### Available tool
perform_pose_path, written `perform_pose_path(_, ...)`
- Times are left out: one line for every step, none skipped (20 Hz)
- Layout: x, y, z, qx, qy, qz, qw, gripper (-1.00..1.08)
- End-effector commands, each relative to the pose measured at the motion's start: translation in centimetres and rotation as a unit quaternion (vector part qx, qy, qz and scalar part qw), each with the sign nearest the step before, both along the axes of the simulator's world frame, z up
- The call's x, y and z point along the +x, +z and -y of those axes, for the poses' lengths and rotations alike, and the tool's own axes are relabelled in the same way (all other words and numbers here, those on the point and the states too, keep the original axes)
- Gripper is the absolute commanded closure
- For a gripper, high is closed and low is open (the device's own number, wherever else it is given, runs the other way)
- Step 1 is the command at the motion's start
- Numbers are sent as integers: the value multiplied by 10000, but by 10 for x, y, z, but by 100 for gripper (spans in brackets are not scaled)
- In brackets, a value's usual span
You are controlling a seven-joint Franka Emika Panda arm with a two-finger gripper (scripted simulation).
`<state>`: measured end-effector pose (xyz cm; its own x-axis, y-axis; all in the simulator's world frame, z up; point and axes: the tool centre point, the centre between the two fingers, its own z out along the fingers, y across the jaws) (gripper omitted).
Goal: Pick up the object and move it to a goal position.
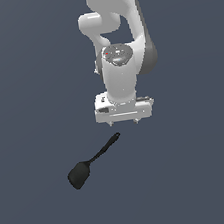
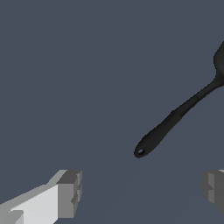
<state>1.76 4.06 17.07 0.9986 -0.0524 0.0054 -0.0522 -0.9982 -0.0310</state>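
Flat slate-grey ground fills both views, bare and featureless, with no goal marker visible. Gripper hangs with jaws spread wide and nothing between them; the wrist view shows both fingertips well apart. Spatula lies flat, nearer the camera and toward the exterior view's left, its handle tip closest to the gripper, blade farthest. Risk: closing on the thin round handle off-centre could tip the blade down or let it twist out.
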Motion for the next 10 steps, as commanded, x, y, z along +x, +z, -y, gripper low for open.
perform_pose_path(6, -7, 10, 6, -292, -16, 9996, -92)
perform_pose_path(9, -11, 15, 9, -430, -22, 9991, -92)
perform_pose_path(12, -15, 20, 10, -578, -28, 9983, -92)
perform_pose_path(15, -19, 26, 11, -737, -35, 9973, -92)
perform_pose_path(18, -23, 32, 11, -905, -42, 9959, -92)
perform_pose_path(21, -28, 39, 10, -1082, -49, 9941, -92)
perform_pose_path(24, -33, 46, 7, -1270, -56, 9919, -92)
perform_pose_path(28, -39, 53, 3, -1466, -63, 9892, -92)
perform_pose_path(31, -44, 61, -2, -1667, -69, 9860, -92)
perform_pose_path(34, -50, 69, -9, -1864, -75, 9824, -92)
